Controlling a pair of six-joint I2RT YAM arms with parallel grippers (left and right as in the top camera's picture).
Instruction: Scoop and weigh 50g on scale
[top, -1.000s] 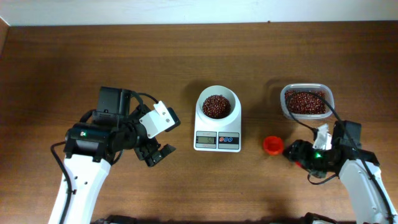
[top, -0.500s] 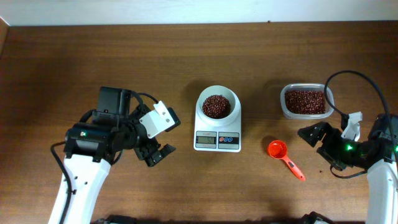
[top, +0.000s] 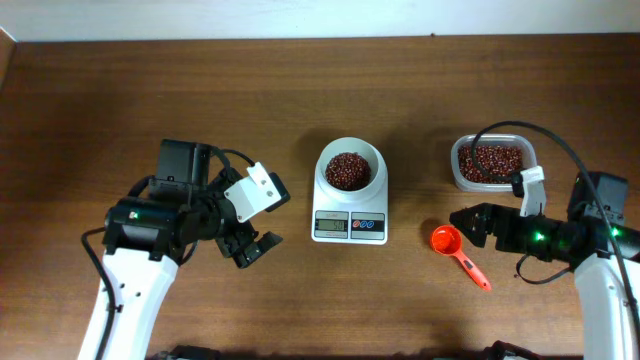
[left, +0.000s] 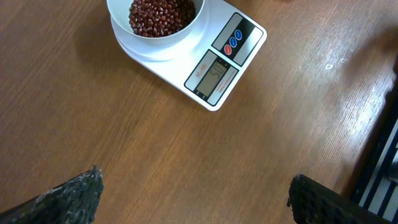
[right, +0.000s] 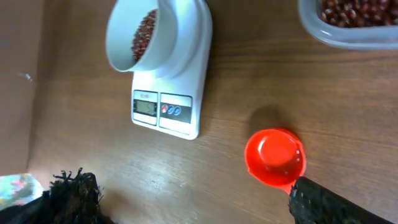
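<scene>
The scale (top: 349, 208) sits at the middle of the table (top: 320, 90), its display (top: 331, 226) and buttons (top: 367, 226) on the near edge. The digits read about 50. A white bowl (top: 322, 166) stands on the scale's far half and holds a heap of dark red beans (top: 347, 170) that stays below the rim.

To the right of the scale, and well apart from it, is a clear tub (top: 458, 170) with more of the same beans. A red scoop (top: 456, 252) lies flat on the wood near the tub, between the scale and the right arm. Its cup is empty and points far-left; its handle runs near-right.

The left gripper (top: 252, 248) hovers left of the scale. Its fingers (left: 74, 193) are spread wide apart and nothing is between them.

The right gripper (top: 468, 225) points left toward the scale, just beside the scoop's cup. Its fingers (right: 71, 193) are also wide apart and hold nothing. In the right wrist view one finger covers the scoop's handle.
</scene>
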